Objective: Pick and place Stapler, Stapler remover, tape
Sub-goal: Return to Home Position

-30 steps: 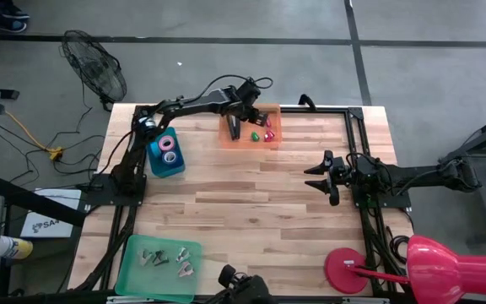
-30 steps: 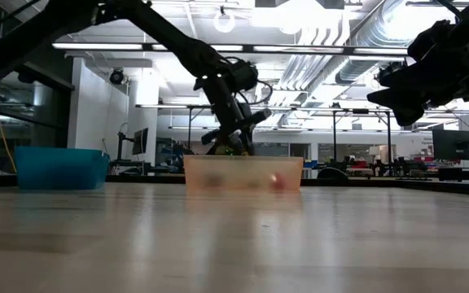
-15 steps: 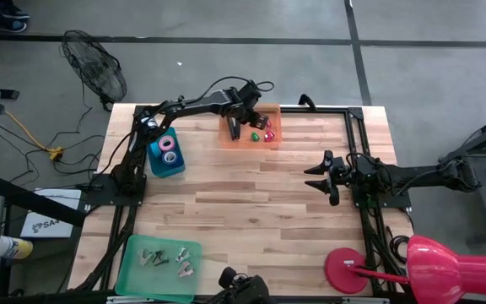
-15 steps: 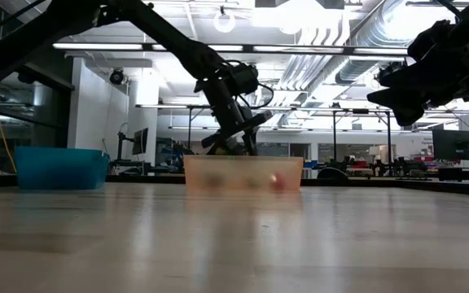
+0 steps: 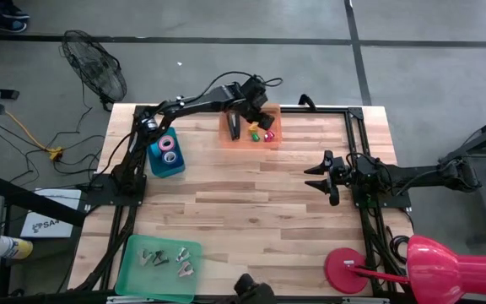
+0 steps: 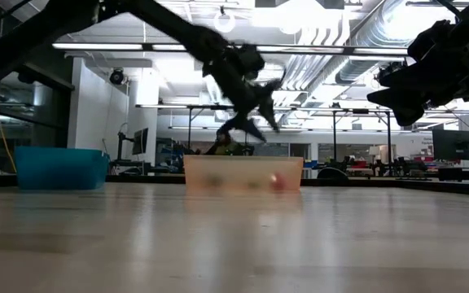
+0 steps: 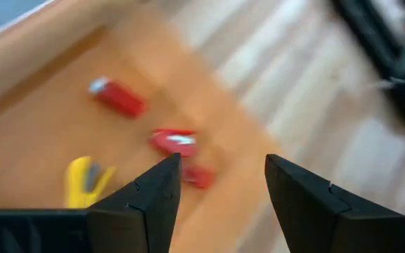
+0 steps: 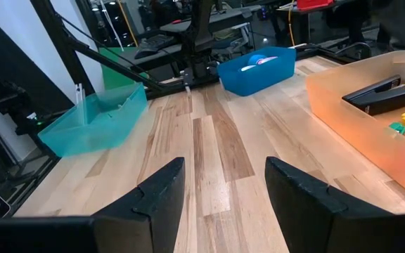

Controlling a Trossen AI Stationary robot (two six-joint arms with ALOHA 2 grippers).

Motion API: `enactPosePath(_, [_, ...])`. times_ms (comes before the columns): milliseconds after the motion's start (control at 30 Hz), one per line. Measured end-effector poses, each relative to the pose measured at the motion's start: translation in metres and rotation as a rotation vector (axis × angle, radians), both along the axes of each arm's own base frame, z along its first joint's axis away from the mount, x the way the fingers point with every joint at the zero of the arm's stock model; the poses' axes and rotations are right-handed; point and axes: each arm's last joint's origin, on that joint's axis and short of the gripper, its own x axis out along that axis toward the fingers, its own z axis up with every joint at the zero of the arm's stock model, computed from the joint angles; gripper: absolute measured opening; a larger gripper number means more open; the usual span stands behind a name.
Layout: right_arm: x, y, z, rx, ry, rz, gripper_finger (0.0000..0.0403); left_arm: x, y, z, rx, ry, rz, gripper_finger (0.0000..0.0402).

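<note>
- The orange bin [image 5: 247, 144] is sitting at the far edge of the table [image 5: 251, 211], near the middle; inside it the black stapler [image 5: 234, 128] is lying towards the left wall, with a yellow piece [image 5: 254, 127] and other small coloured pieces [image 5: 268, 135] lying apart from it across the floor.
- The blue bin [image 5: 154, 165] is standing on the far left part of the table, well apart from the orange bin; the tape rolls [image 5: 170, 145] are resting inside it, one pink and one purple showing.
- The green bin [image 5: 137, 283] is occupying the near left corner; the silvery claw pieces [image 5: 164, 257] are lying scattered in it.
- I am holding my left gripper [image 5: 261, 101] above the far side of the orange bin, clear of its rim in the low view; its fingers are standing spread apart and are gripping nothing.
- I am keeping my right gripper [image 5: 317, 179] over the right half of the table, well apart from all three bins; its fingers are also parted and carrying nothing.
- A pink lamp [image 5: 420, 268] is standing at the near right corner, beside my right arm's base; a fan [image 5: 96, 76] is sitting on the floor beyond the far left corner.
</note>
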Motion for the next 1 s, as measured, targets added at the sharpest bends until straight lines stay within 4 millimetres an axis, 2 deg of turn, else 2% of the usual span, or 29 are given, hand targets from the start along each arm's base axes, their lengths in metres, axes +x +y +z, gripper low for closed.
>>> enactPosePath(100, [0.0,0.0,0.0,0.0,0.0,0.0,0.0189,0.009,-0.021,0.027,0.071,-0.056,-0.075,0.0202])
enactPosePath(233, [0.0,0.0,0.0,0.0,0.0,0.0,0.0189,0.016,-0.06,0.059,0.181,-0.114,-0.155,0.0202])
enactPosePath(433, [0.0,0.0,0.0,0.0,0.0,0.0,0.0189,0.017,-0.12,0.094,0.279,-0.167,-0.262,0.0202])
enactPosePath(600, [0.0,0.0,0.0,0.0,0.0,0.0,0.0189,0.017,-0.162,0.107,0.331,-0.17,-0.291,0.0202])
enactPosePath(733, [0.0,0.0,0.0,0.0,0.0,0.0,0.0189,0.005,-0.182,0.11,0.328,-0.151,-0.294,0.0202])
enactPosePath(867, [0.0,0.0,0.0,0.0,0.0,0.0,0.0189,-0.019,-0.195,0.11,0.362,-0.169,-0.272,0.0202])
enactPosePath(1000, [0.0,0.0,0.0,0.0,-0.001,0.0,0.0189,-0.052,-0.207,0.1,0.37,-0.262,-0.256,0.0202])
